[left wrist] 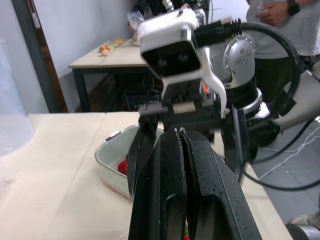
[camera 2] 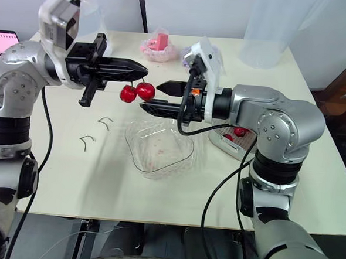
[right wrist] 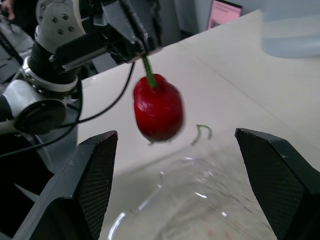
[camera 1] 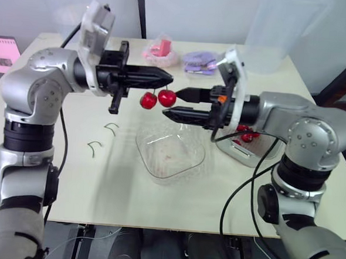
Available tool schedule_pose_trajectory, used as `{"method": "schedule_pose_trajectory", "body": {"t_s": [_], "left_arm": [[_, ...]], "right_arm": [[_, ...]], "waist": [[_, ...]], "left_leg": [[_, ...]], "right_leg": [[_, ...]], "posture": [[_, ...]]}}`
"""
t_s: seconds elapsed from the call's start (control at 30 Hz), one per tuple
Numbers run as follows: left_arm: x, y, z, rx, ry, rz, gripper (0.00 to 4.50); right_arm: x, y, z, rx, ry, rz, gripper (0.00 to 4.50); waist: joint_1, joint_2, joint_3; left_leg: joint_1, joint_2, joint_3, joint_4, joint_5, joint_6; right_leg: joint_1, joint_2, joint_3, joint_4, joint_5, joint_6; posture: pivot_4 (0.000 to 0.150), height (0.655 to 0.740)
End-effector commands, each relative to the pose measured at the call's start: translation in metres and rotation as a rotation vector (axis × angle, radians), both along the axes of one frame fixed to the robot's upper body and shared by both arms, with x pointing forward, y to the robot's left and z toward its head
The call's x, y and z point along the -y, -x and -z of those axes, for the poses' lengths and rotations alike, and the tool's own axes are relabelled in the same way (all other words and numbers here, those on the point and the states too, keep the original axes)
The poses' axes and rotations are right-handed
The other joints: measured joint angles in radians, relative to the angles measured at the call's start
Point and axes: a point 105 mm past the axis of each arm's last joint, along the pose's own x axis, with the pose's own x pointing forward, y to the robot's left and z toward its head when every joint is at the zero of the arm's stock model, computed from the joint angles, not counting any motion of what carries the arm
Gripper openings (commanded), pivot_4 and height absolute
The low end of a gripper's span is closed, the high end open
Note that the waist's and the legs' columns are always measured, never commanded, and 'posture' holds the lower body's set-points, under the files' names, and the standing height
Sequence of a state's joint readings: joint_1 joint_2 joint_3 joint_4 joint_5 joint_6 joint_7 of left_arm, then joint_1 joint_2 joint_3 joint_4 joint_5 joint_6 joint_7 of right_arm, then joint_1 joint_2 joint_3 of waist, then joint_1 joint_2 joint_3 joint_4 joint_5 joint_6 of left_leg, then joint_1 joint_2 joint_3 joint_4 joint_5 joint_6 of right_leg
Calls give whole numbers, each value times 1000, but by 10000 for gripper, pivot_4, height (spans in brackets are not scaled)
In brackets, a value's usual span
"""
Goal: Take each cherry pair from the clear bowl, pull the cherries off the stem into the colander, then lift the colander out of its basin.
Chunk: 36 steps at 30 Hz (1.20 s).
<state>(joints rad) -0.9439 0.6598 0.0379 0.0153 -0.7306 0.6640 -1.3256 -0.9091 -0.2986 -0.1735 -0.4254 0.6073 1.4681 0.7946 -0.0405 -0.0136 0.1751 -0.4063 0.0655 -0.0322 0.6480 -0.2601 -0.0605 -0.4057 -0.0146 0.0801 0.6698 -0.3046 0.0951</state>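
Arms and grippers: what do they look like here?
Left arm and right arm are silver-grey with rounded joint housings and black bands. Left gripper and right gripper each have two long, tapering black fingers. White camera housings top both wrists; black cables loop off the right arm.

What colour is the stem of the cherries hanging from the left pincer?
The stem is green, clearest in the right wrist view.
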Motion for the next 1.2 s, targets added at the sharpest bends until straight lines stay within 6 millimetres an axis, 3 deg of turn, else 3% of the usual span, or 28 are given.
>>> {"method": "schedule_pose_trajectory", "body": {"t_s": [0.03, 0.57, 0.6, 0.63, 0.77, 0.8, 1.07, 1.2], "left_arm": [[0, 5, -13, 61, 19, 4, 0], [1, 3, -9, 53, 19, -11, 0], [2, 3, -9, 53, 20, -11, 0], [2, 3, -9, 54, 20, -12, 0], [2, 2, -8, 54, 21, -14, 0], [3, 2, -8, 54, 21, -14, 0], [2, 2, -10, 58, 27, -20, 0], [2, 2, -14, 68, 37, -19, 0]], "right_arm": [[-5, 1, -9, 14, -37, 7, 40060], [-11, 4, -15, -12, -109, -5, 40060], [-12, 5, -15, -13, -108, -10, 34479], [-13, 6, -15, -13, -109, -15, 32387], [-15, 7, -16, -13, -120, -21, 10884], [-15, 7, -16, -13, -121, -20, 7787], [-12, 7, -7, -21, -58, -6, 6511], [-8, 10, 14, -52, 26, -3, 6511]], "waist": [[-2, 0, 0], [-4, 0, 0], [-4, 0, 0], [-4, 0, 0], [-4, 0, 0], [-4, 0, 0], [-4, 0, 0], [-3, 0, 0]], "left_leg": [[0, 0, 0, 0, 0, 0], [0, 0, 0, 0, 0, 0], [0, 0, 0, 0, 0, 0], [0, 0, 0, 0, 0, 0], [0, 0, 0, 0, 0, 0], [0, 0, 0, -1, 0, 0], [0, 0, 0, -1, 0, 0], [0, 0, 0, -1, 0, 0]], "right_leg": [[0, 0, 0, 0, 0, 0], [-1, 0, 0, 0, 0, 0], [-1, 0, 0, 0, 0, 0], [-1, 0, 0, 0, 0, 0], [-1, 0, 0, 0, 0, 0], [-1, 0, 0, 0, 0, 0], [-1, 0, 0, 0, 0, 0], [-1, 0, 0, 0, 0, 0]], "posture": [[1500, 7367], [1500, 7367], [1500, 7367], [1500, 7367], [1500, 7367], [1500, 7367], [1500, 7367], [1500, 7367]]}}
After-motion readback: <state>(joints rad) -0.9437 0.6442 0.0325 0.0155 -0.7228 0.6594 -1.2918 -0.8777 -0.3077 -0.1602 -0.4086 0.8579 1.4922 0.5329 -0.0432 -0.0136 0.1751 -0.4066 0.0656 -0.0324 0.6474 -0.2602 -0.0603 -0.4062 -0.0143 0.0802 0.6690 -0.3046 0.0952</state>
